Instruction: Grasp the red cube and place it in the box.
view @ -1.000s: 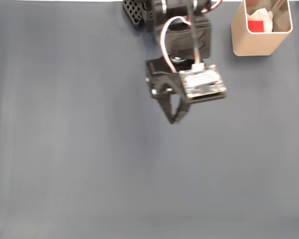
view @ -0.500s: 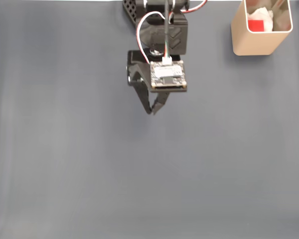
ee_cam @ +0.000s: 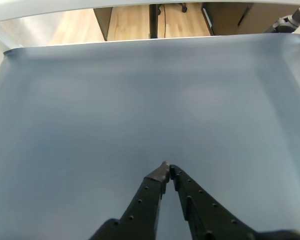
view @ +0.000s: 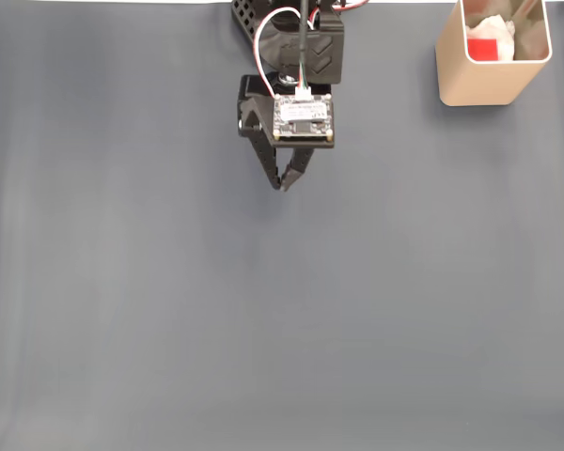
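Overall, grey-blue cloth (view: 263, 319) bare; gripper (view: 283, 185) closed, empty; wood floor (ee_cam: 140, 20) beyond.

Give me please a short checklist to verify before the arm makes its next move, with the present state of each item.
1. Red cube inside the box: ok, a red block shows in the opening, beside something white.
2. Pincer empty: ok, the tips meet with nothing between them in the wrist view.
3. Pincer apart from the box: ok, it is well to the left of the box in the fixed view.
4. Box upright: ok, the rim faces up.
5. Grey table cover under the pincer bare: ok.
6. Another cube left to pick: none in sight.
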